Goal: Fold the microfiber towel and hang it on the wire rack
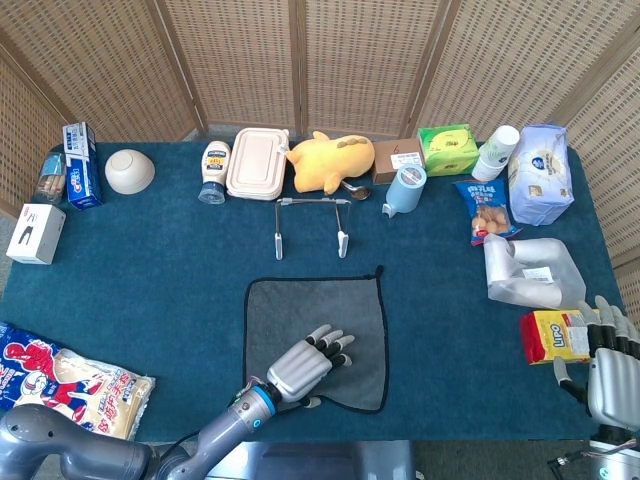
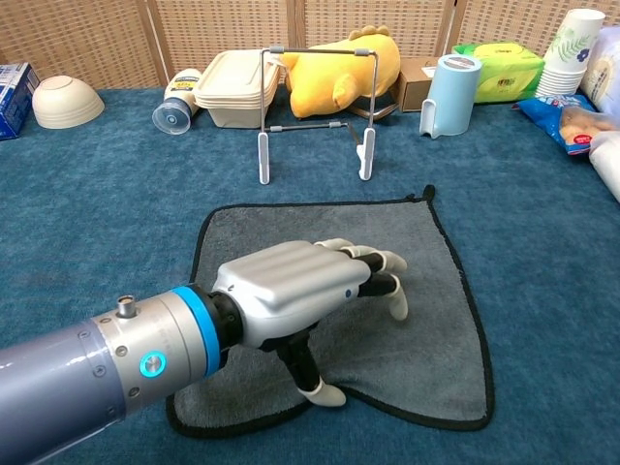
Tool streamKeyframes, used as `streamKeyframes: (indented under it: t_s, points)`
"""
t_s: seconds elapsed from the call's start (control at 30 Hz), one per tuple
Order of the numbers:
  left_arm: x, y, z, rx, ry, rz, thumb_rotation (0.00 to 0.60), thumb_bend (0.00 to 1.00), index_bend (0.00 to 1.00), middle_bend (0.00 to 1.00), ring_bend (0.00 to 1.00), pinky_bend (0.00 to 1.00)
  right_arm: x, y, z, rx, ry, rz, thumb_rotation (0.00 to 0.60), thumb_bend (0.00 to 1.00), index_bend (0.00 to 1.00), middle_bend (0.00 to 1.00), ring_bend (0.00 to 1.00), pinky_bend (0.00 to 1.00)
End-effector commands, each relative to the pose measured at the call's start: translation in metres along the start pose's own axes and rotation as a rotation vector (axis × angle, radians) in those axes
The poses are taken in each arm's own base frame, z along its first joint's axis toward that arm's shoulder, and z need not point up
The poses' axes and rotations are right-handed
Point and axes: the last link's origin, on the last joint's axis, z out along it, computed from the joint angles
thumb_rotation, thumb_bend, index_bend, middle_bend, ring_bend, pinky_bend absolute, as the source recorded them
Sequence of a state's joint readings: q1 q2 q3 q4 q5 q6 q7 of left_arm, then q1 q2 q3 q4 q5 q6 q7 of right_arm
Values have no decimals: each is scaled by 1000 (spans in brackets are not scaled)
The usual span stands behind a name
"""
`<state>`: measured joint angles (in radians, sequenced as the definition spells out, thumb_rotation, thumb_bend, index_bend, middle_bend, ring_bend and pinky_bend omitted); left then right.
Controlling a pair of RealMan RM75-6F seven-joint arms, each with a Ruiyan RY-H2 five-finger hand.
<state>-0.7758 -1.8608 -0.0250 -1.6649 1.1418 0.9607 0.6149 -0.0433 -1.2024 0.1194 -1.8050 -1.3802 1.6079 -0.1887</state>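
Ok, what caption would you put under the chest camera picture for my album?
A silver robot hand presses on a grey black-edged microfiber towel, its near edge bunched, before the white-footed wire rack.

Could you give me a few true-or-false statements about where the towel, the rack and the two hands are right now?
1. The left hand rests on the grey towel. True.
2. The towel already hangs over the wire rack. False: it lies on the table, in front of the rack.
3. The right hand holds a towel corner. False: it is at the table's right edge, beside the yellow packet, holding nothing.
4. The towel's near edge is puckered by the thumb. True.
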Motion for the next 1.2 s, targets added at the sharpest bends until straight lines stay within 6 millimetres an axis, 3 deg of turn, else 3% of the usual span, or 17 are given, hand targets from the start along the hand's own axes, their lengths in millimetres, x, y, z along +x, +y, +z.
streamKeyframes:
  t_s: [0.03, 0.37, 0.53, 1.2]
  points:
    - [0, -1, -3, 7, -3, 1, 600, 252, 277, 66, 0, 0, -1, 0, 0, 1, -2, 0, 600, 313, 100, 34, 0, 0]
    - [-2, 0, -3, 65, 51, 5, 600, 290, 322, 98, 0, 0, -1, 1, 0, -6, -3, 0, 600, 313, 100, 34, 0, 0]
    - [-1, 2, -2, 80, 67, -13, 600, 358, 359, 115, 0, 0, -1, 1, -1, -5, -3, -1, 600, 312, 101, 34, 0, 0]
    - [-2, -3, 0, 130, 74, -103, 600, 432, 640, 232, 16, 0, 0, -1, -2, -7, -2, -3, 600, 312, 100, 34, 0, 0]
